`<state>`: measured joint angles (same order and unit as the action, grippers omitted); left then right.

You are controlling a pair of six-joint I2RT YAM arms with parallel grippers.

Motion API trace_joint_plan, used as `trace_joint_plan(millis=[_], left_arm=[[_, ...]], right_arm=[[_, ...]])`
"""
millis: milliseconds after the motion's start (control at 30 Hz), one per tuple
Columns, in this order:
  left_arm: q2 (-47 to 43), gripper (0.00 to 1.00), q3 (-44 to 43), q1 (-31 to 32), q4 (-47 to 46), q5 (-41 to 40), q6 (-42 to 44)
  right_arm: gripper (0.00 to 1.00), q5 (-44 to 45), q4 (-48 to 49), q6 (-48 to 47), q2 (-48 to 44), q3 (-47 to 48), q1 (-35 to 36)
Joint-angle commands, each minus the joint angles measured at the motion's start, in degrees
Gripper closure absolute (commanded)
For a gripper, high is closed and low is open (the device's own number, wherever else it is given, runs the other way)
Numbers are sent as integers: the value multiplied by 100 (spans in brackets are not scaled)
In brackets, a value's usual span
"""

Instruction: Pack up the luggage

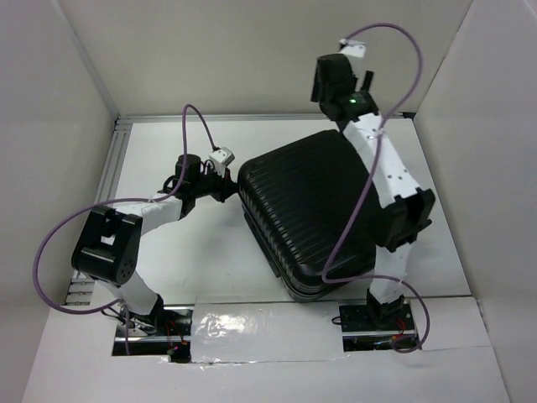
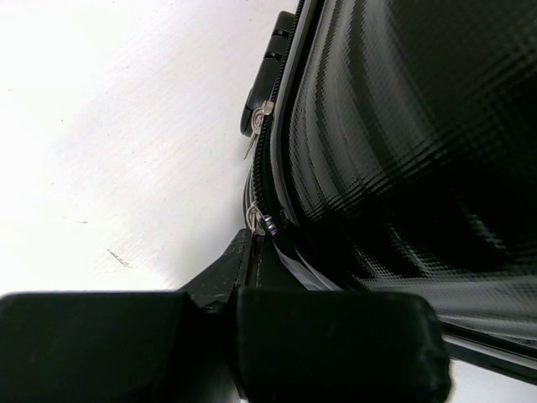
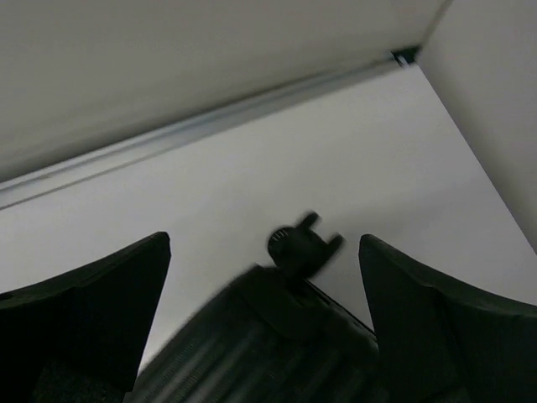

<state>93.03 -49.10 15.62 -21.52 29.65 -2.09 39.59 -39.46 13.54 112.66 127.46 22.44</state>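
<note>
Find the luggage (image 1: 310, 210) lying flat and closed near the middle of the desk (image 1: 168, 252), a bit toward 3 o'clock. Looks like zipping time. Find the left hand (image 2: 245, 256) at the 9 o'clock side of the luggage, pressed together, with its tips right at the little silver zipper pull (image 2: 258, 220); hard to tell if really pinching the pull or only touching it. Check that grip first. Then pull along the seam, not away from it, and go slow at the round corner so as not to slip off. Find the right hand (image 3: 264, 245) high up toward 12 o'clock, spread wide, holding nothing, over the far corner with a small black wheel (image 3: 295, 242). Best to bring it down flat on the ribbed lid, to hold the luggage still on the smooth desk. Mind the purple cable (image 1: 351, 220) hanging across the lid. White, shiny desk, with a strip of crinkly clear tape (image 1: 252, 327) at 6 o'clock and a metal rail (image 1: 252, 117) at 12 o'clock. Plain white walls (image 1: 252, 50) on three sides, close in, so little room for big swings.
</note>
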Motion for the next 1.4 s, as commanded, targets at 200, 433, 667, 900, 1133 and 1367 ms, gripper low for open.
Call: trace_joint_plan(millis=[200,433,667,900,1133,1367], left_arm=[[3,100,-626,-68,-1356,-355,-152],[136,100,-732,-68,-1302,-302,-152],[189,100,-785,-68,-1250,-249,-152],[75,100,-627,-68,-1144,-363,-152],[22,100,-574,-68,-1091,-416,-99],[-31,100,-566,-68,-1030,-293,-99]], right_arm=[[0,356,-2537,3193,-2967,-2688,-546],[0,225,-3542,5553,-4655,-4043,-662],[0,-600,-3542,5985,-5386,-5019,-1468],[0,-980,-3542,5686,-5386,-5705,-2383],[0,-1260,-3385,5449,-5193,-6154,-2929],[10,-1858,-1955,4555,-5131,-6953,-3034]])
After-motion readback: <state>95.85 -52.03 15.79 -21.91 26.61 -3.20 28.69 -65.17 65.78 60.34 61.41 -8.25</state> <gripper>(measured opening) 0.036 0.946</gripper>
